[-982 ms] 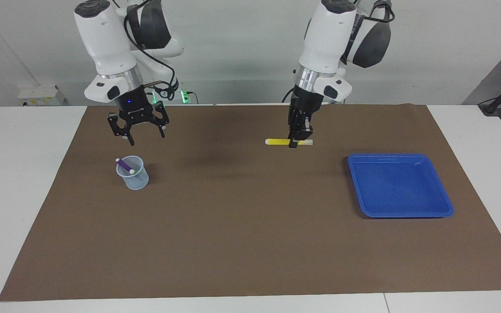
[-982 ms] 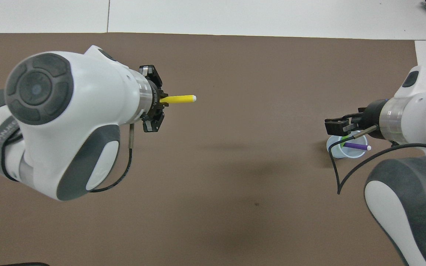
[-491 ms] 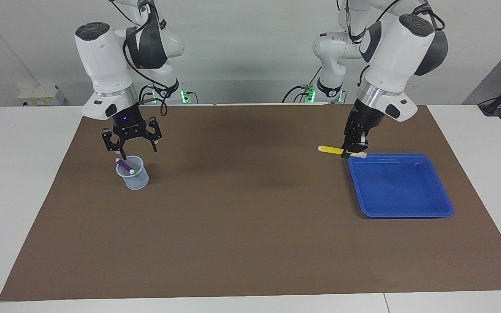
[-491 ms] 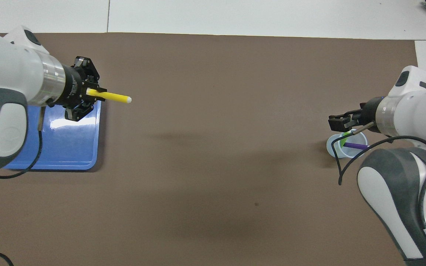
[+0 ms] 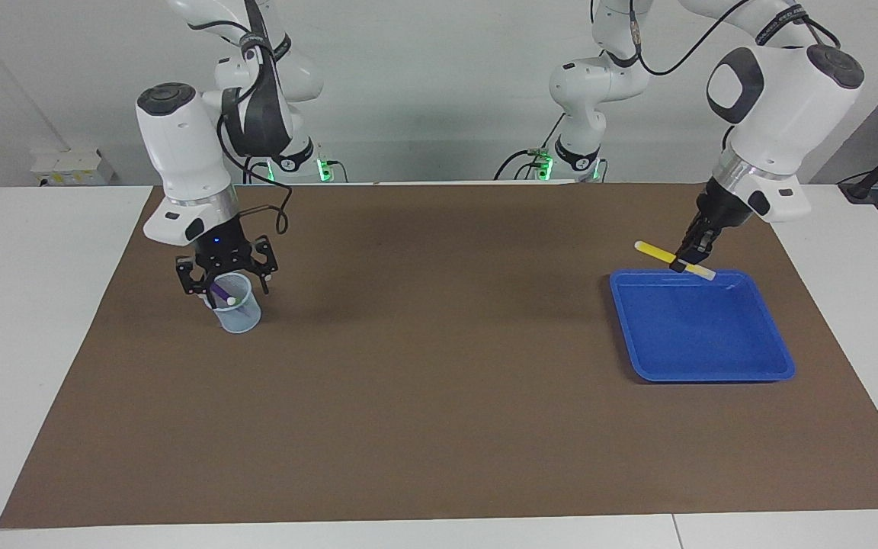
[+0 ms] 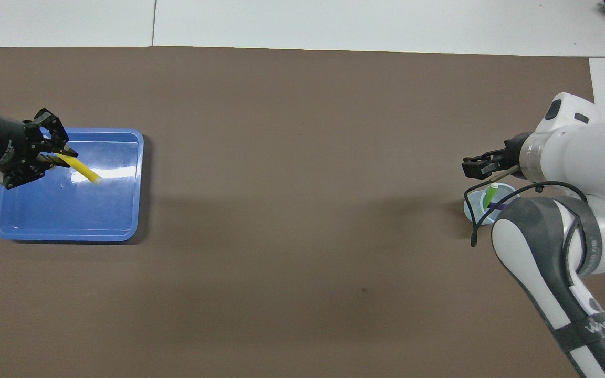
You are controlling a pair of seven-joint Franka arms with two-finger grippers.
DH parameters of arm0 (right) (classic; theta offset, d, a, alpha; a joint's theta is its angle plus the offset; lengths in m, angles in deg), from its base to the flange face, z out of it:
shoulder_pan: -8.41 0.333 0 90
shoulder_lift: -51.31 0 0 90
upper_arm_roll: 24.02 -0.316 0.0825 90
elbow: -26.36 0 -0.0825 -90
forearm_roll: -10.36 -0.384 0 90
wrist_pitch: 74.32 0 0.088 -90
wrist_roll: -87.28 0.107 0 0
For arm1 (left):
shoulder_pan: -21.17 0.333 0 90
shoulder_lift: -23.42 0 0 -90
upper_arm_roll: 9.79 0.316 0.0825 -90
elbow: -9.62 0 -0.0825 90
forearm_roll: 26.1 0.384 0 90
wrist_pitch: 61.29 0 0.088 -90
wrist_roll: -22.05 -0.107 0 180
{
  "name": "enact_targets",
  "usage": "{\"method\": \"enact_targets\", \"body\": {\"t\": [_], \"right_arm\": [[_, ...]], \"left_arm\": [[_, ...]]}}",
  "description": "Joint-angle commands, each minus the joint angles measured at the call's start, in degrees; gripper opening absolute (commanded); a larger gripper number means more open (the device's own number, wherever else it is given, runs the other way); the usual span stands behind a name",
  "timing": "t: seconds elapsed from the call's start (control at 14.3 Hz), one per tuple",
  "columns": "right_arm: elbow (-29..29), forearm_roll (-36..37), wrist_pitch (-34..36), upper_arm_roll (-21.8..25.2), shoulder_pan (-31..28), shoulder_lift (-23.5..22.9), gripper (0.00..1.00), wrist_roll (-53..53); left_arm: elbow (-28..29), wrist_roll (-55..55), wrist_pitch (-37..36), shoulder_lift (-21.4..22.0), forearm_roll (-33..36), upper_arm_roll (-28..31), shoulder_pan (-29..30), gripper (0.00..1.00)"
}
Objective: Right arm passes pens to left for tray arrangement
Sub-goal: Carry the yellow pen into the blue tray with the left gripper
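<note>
Facing view: the yellow pen (image 5: 674,259) is clamped crosswise in the left gripper (image 5: 684,264), tilted, high above the inside of the blue tray. The right gripper (image 5: 225,284), jaws spread wide, holds nothing and hovers high up near the pale cup (image 5: 239,316) (purple pen (image 5: 219,293) and green pen (image 6: 489,195) inside).

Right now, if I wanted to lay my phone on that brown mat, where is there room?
The wide middle of the brown mat, between the cup and the blue tray, lies bare. It is crowded at the cup, where the right claw hangs near the purple pen, and at the tray, where the left claw holds the yellow pen.
</note>
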Motion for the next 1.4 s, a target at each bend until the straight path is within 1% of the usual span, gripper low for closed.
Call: {"method": "enact_targets", "body": {"t": [0.0, 0.21, 0.35, 0.42, 0.56, 0.7, 0.84, 0.98, 1.12, 1.33], "right_arm": [[0.7, 0.98, -1.88, -0.5, -1.35, -1.16, 0.9, -0.73], [2.37, 0.98, -1.97, -0.5, -2.22, -1.17, 0.9, -0.9], [4.47, 1.33, -1.97, -0.5, -3.1, -0.73, 0.89, -0.9], [5.53, 1.42, -2.06, -0.5, -3.37, -0.38, 0.89, -0.9], [6.33, 1.6, -2.06, -0.5, -3.54, -0.11, 0.89, -0.99], [7.03, 2.38, -2.06, -0.5, -3.63, -0.03, 0.87, -0.99], [8.34, 3.0, -2.06, -0.5, -3.63, 0.41, 0.85, -0.99], [9.05, 3.0, -2.84, -0.5, -4.07, 0.77, 0.82, -1.16], [9.93, 3.35, -4.34, -0.5, -4.6, 0.85, 0.8, -2.39], [10.37, 3.35, -4.43, -0.5, -5.04, 1.03, 0.7, -2.83]], "left_arm": [[3.0, -11.46, -1.59, 1.81, -0.29, -0.16, 1.82, 0.0], [4.06, -22.1, -1.85, 1.28, 1.64, -0.16, 4.1, 0.0], [4.24, -26.85, -2.29, 0.84, 5.85, -0.16, 4.1, 0.0], [4.33, -31.66, -2.29, 0.66, 6.74, -0.16, 4.8, 0.0], [4.68, -44.92, -1.77, -0.04, 7.1, -0.16, 7.87, 0.0], [4.68, -53.47, -0.98, -1.53, 7.27, -0.16, 10.07, 0.0], [4.77, -61.38, 1.39, -2.93, 7.36, -0.16, 10.61, 0.0], [5.29, -64.83, 4.72, -3.64, 11.12, -0.16, 9.91, 0.0], [5.38, -64.85, 7.01, -5.4, 11.67, -0.25, 10.34, 0.0], [8.01, -64.67, 11.23, -6.1, 11.67, -0.16, 13.14, 0.0]]}}
